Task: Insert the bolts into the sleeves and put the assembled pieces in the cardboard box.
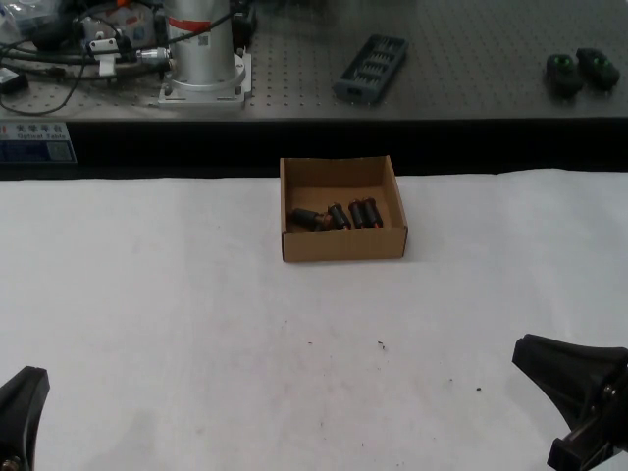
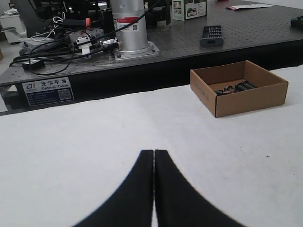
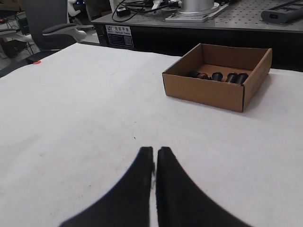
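left gripper (image 2: pixel 154 152) pinched closed – right gripper (image 3: pixel 155 149) likewise | high view: cardboard box (image 1: pixel 343 246) holds assembled pieces (image 1: pixel 338 216)

We only see the cardboard box (image 1: pixel 343 245) in the way, mid far edge of the bench (image 1: pixel 147 324); room both sides.

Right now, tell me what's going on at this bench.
Nothing is being handled at this moment. The left gripper and the right gripper are both shut and empty, low over the near part of the white sheet. The cardboard box sits open farther out on the sheet, between the two arms. Several dark pieces lie side by side on its floor, so the task looks close to done.
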`<state>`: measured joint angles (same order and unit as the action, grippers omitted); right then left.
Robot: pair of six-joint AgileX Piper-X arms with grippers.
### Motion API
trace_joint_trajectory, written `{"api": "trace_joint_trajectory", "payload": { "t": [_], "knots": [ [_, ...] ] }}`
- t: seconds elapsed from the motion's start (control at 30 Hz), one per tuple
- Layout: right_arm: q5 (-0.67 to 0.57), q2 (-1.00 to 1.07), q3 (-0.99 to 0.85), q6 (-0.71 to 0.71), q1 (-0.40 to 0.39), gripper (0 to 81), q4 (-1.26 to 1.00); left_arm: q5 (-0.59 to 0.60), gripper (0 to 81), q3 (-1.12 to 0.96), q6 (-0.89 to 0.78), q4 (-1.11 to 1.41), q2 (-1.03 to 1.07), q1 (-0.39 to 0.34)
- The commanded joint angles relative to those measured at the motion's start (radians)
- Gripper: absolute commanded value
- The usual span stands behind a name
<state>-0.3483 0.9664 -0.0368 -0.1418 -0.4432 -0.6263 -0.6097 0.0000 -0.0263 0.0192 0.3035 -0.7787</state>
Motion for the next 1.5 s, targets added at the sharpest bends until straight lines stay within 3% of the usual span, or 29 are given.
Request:
{"api": "trace_joint_trajectory", "payload": {
  "t": [0.0,1.47],
  "knots": [
    [0.047,-0.010,0.000,-0.030,-0.001,4.3,-0.046,-0.014,0.5,-0.003,0.010,0.021,-0.007,-0.004],
    [0.047,-0.010,0.000,-0.030,-0.001,4.3,-0.046,-0.014,0.5,-0.003,0.010,0.021,-0.007,0.034]
  ]
}}
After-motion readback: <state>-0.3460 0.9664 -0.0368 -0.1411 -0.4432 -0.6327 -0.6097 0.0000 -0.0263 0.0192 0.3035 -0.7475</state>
